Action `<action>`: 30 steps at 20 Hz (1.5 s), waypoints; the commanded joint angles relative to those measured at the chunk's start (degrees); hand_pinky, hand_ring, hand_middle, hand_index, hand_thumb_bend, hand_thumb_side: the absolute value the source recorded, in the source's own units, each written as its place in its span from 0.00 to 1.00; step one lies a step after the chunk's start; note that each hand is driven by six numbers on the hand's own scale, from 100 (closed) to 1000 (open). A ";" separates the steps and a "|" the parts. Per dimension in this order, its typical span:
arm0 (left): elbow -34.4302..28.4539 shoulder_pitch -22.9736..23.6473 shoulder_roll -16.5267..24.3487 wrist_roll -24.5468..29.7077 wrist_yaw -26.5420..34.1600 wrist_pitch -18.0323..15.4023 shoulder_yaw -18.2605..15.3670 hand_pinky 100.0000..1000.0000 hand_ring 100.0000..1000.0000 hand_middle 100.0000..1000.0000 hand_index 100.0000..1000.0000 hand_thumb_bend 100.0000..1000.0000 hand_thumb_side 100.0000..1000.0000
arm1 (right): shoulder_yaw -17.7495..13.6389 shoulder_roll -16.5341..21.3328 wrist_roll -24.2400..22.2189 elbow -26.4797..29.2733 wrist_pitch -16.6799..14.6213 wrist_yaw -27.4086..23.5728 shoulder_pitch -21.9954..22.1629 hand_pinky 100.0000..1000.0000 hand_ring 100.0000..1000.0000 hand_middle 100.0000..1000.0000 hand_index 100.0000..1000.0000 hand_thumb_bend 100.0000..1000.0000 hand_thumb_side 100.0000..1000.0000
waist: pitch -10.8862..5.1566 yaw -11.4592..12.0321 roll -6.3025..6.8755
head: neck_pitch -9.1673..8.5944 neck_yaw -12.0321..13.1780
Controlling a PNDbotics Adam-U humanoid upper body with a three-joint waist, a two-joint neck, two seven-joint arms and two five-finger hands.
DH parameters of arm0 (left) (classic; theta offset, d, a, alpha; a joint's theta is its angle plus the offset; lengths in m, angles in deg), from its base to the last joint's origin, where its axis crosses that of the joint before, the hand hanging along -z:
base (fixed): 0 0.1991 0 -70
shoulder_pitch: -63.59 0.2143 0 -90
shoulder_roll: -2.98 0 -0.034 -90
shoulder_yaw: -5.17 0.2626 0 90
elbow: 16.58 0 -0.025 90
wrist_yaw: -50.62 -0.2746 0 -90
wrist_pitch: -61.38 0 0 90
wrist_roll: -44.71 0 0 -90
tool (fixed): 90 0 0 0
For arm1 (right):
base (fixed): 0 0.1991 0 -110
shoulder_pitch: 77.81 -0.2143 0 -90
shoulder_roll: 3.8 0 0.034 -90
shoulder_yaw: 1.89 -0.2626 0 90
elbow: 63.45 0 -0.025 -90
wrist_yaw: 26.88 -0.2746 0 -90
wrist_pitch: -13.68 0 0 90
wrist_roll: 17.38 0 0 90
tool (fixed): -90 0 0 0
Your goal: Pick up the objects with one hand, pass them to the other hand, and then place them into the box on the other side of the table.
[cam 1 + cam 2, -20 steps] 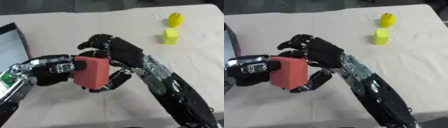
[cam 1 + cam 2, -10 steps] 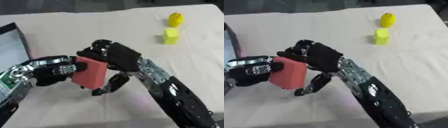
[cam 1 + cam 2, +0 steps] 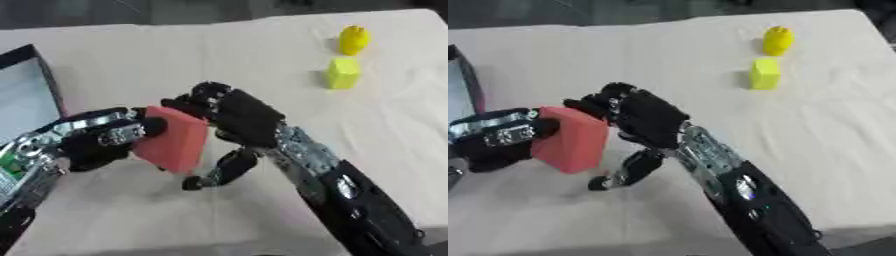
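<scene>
A red block (image 3: 175, 142) is held above the table between my two hands. My left hand (image 3: 101, 142) has its fingers curled round the block's left side. My right hand (image 3: 249, 117) stands against the block's right side, its fingers (image 3: 610, 102) lying at the top corner. Its thumb (image 3: 219, 172) hangs spread below, apart from the block. A dark-rimmed box (image 3: 22, 95) shows at the left edge of the table.
A yellow block (image 3: 343, 73) and a yellow rounded object (image 3: 353, 40) stand on the cloth-covered table (image 3: 131, 60) at the far right. The table's front edge runs close below my arms.
Both hands and the red block have stayed about where they were. My right thumb has come away from under the block and now hangs spread.
</scene>
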 commanded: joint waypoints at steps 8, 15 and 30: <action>-3.71 1.49 4.89 1.23 -3.57 -1.35 -2.54 0.93 0.43 0.29 0.66 0.00 0.50 | -1.18 0.17 2.06 1.47 1.54 0.17 0.60 0.74 0.60 0.68 0.85 0.63 0.58 | -0.73 -0.02 0.07 | -0.13 0.53; -4.96 4.04 6.95 -1.45 -3.90 -3.91 -6.85 0.94 0.43 0.29 0.66 0.00 0.45 | -2.13 1.35 2.12 4.00 1.84 -0.60 1.20 0.73 0.59 0.66 0.84 0.59 0.59 | -0.87 0.10 0.00 | -0.13 0.93; 14.90 7.68 8.92 -30.66 -21.45 -14.28 -24.83 0.88 0.46 0.31 0.69 0.00 0.29 | -11.03 10.71 0.78 17.14 6.66 -10.49 1.07 0.74 0.62 0.68 0.89 0.45 0.55 | -2.89 -0.70 -0.93 | -0.13 7.92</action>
